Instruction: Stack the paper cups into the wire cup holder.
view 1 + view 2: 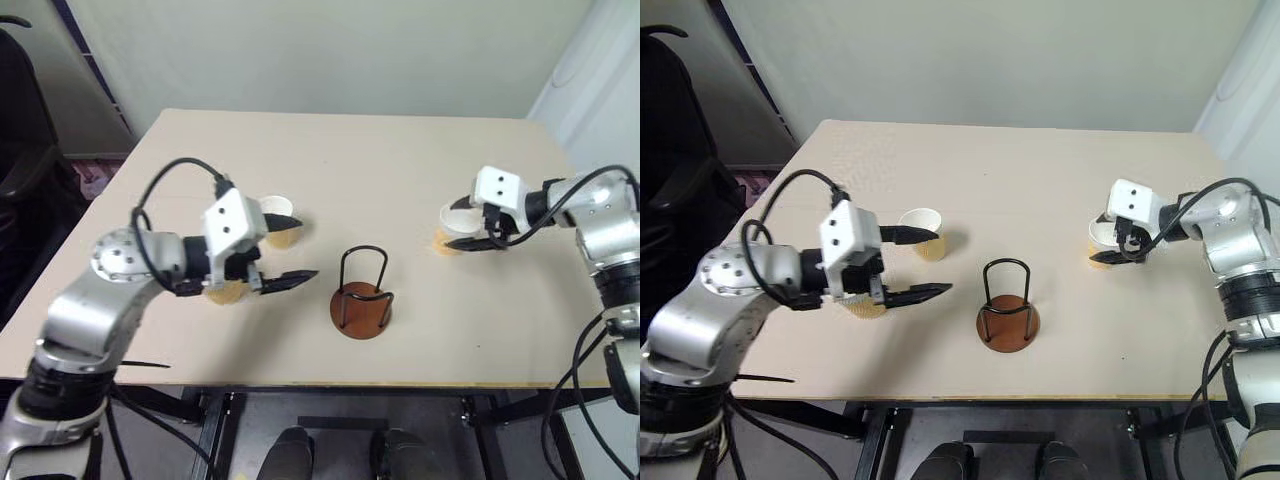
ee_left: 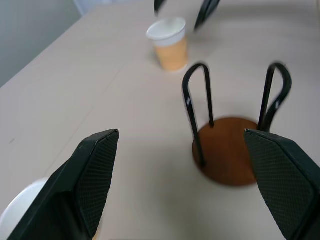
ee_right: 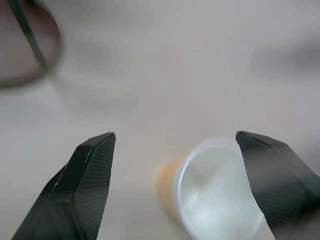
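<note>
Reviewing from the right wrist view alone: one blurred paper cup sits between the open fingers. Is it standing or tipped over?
Observer: Standing. The left wrist view shows that cup upright, with the right end effector just above its rim.
Operator: My view shows just an edge of the wire cup holder. Is anything in it yet?
Observer: No. The wire cup holder is empty; its bare disc shows between the loops.
</note>
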